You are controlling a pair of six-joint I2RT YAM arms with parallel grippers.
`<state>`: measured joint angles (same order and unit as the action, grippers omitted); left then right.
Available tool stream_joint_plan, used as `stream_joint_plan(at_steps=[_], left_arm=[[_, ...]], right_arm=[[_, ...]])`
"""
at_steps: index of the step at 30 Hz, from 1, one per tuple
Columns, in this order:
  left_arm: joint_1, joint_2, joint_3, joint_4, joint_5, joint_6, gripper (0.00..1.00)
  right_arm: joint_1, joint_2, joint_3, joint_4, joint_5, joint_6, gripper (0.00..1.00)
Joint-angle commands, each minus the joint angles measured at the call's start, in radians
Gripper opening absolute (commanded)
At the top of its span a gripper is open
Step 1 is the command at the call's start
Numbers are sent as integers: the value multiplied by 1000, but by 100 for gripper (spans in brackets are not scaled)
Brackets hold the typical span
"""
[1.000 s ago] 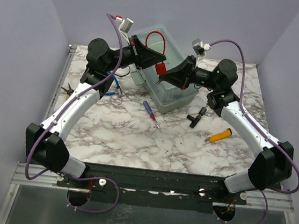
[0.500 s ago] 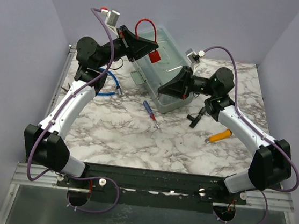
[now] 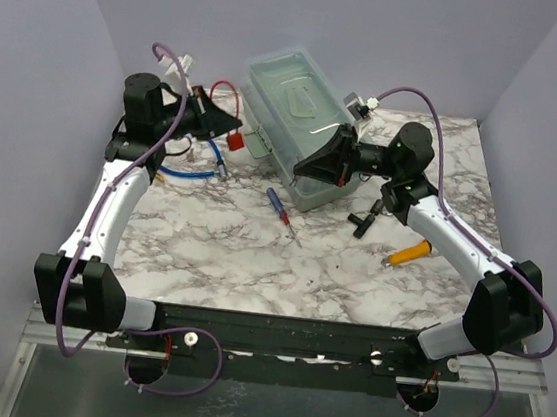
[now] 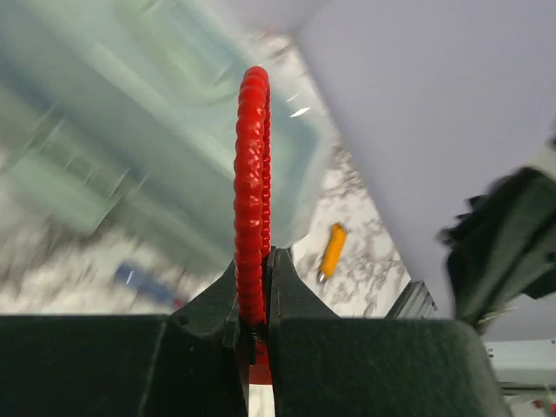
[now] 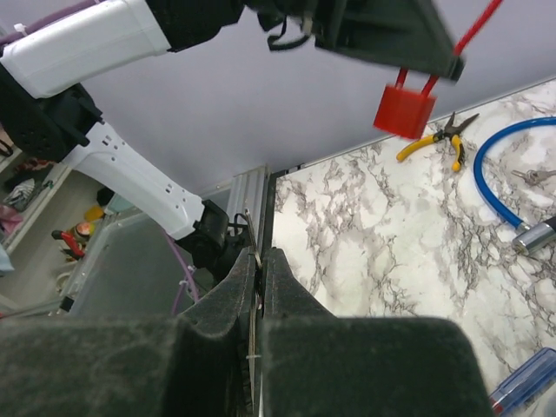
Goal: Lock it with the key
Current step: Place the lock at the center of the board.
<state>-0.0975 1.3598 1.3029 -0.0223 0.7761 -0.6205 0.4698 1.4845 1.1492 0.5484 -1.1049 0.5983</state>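
In the left wrist view, my left tool (image 4: 254,269) covers nearly all of the red padlock's body. Only a red sliver shows in the gap between the fingers near the bottom edge, and both ends of its cable loop (image 4: 251,165) vanish there. Behind it the clear box (image 4: 130,122) is a pale green blur and the screwdriver (image 4: 143,280) a blue smear. In the right wrist view, my right tool (image 5: 259,261) pinches a thin pale edge, too slim to identify. The blue cable (image 5: 480,178) runs off the right edge, and the screwdriver is cut by the bottom right corner. From above, that tool's tips are too small to read.
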Motion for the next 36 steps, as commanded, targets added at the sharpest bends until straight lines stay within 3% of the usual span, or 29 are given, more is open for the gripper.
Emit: stream_joint_plan(at_steps=[1, 7, 14, 22, 33, 36], left_arm=[[144, -85, -141, -422, -39, 97, 0], [304, -131, -302, -593, -181, 51, 0], [339, -88, -457, -590, -239, -84, 0], [339, 2, -570, -357, -171, -218, 0], [333, 184, -538, -159, -152, -242, 0], [332, 221, -524, -140, -146, -247, 5]], right_arm=[[4, -27, 22, -29, -6, -48, 0], [5, -19, 18, -13, -8, -48, 0], [4, -22, 17, -20, -9, -55, 0], [4, -28, 8, -22, -7, -55, 0], [5, -13, 7, -10, -16, -51, 0], [5, -8, 7, -6, -14, -48, 0]])
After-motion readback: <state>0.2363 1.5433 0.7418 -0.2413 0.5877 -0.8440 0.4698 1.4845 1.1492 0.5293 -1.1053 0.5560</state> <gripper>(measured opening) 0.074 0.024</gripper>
